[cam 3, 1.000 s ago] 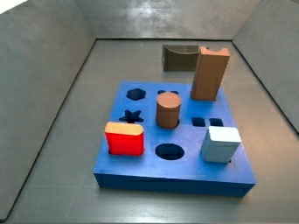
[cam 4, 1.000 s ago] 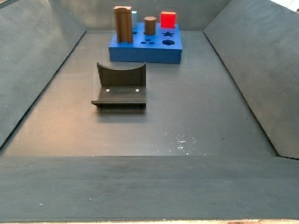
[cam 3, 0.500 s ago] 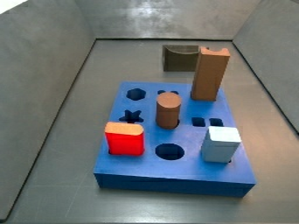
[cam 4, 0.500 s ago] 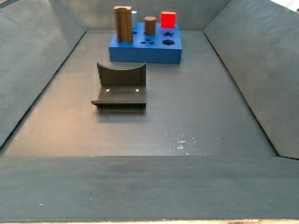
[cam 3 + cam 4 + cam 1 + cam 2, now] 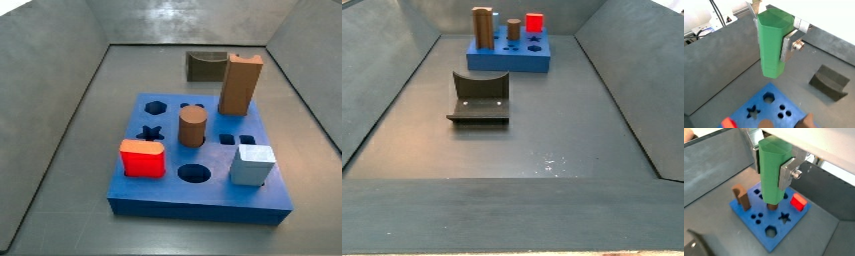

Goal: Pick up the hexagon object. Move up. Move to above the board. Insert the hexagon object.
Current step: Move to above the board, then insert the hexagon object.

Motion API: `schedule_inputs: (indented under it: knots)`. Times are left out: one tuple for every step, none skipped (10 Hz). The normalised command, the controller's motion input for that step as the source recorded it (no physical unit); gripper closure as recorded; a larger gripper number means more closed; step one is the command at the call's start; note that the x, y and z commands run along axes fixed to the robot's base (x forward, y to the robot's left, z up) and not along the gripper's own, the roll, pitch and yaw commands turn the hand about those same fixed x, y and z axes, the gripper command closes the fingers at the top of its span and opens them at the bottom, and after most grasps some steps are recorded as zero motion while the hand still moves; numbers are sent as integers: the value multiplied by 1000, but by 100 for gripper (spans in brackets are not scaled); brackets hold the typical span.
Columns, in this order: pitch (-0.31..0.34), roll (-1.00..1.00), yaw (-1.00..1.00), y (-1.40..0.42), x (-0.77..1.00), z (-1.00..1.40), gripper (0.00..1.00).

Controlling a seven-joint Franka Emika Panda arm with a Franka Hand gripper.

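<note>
Gripper [image 5: 774, 37] holding hexagon object [image 5: 773, 45] above board [image 5: 771, 107]; arch block [image 5: 831, 81] beside board.

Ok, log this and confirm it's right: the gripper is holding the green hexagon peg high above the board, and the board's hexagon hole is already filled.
Not quite. The gripper does hold the hexagon object above the board, but the hexagon hole is empty, as a side view shows.

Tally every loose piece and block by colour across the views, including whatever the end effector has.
Green: 1, hexagon object, held in the end effector above the board
Brown: 2, cylinder, rectangular block
Red: 1, block
White: 1, block
Blue: 1, board
Dark grey: 1, arch block
Total: 7
</note>
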Motion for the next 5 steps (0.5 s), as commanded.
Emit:
schedule_inputs:
  knots:
    - [108, 39, 9, -254, 171, 40, 100]
    - [89, 0, -309, 620, 297, -1000, 100]
    - [34, 0, -134, 600, 266, -1000, 100]
    - [0, 3, -11, 563, 263, -1000, 100]
    - [0, 0, 0, 446, 277, -1000, 100]
